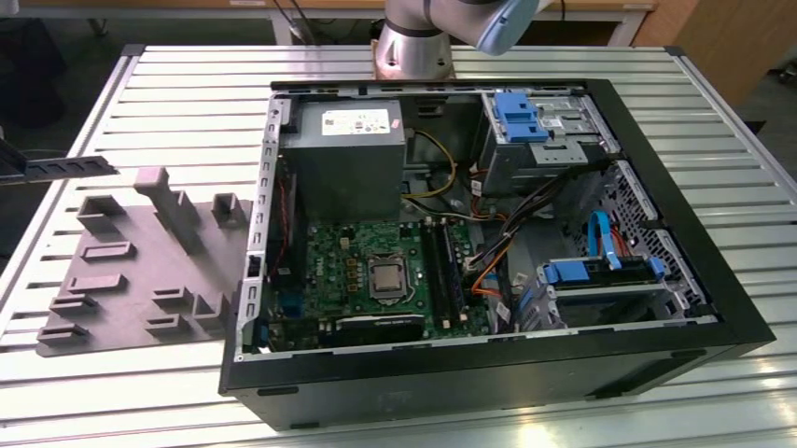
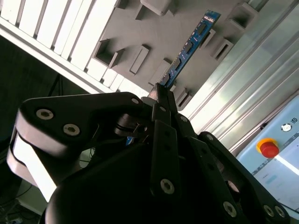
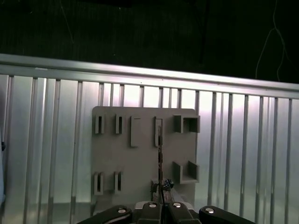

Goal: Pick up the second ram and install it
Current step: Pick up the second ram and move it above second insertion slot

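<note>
Fingers [image 2: 164, 133] clamped on second ram [image 2: 188, 48], thin blue pcb w/ dark chips

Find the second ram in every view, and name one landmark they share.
Exterior view: the second ram lies level at the exterior view's far left, beyond the grey tray.
Second wrist view: the second ram is a blue board running out from the gripper across the grey tray.
First wrist view: the second ram is edge-on, a thin dark line over the grey tray.
Shared landmark: the grey tray.
</note>
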Controlling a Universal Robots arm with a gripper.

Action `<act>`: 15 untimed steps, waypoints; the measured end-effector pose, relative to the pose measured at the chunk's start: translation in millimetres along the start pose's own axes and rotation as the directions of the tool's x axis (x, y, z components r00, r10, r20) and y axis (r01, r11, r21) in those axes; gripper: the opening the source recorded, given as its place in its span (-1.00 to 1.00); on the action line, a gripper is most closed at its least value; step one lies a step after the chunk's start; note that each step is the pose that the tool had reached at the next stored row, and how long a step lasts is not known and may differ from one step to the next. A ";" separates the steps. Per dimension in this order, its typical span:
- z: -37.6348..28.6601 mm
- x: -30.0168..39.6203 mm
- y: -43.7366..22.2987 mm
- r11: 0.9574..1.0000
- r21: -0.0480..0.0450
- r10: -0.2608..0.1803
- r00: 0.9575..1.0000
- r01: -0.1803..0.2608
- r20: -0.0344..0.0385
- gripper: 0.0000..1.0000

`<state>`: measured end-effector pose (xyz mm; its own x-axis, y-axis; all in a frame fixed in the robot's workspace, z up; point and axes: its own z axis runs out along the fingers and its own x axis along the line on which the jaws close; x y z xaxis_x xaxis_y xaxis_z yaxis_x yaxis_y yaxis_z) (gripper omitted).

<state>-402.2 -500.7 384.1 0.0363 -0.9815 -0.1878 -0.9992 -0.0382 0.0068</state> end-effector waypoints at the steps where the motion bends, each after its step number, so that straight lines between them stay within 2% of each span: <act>1: -0.8 -0.1 0.0 1.000 0.000 0.000 1.000 0.000 0.000 -0.77; 5: -3.1 -0.6 0.0 1.000 0.000 0.001 1.000 -0.001 0.000 -0.77; 15: -3.2 -0.5 -2.0 1.000 0.000 0.001 1.000 -0.001 0.000 -0.77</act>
<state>-400.2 -500.7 387.4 0.0348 -0.9816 -0.1879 -0.9993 -0.0368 0.0068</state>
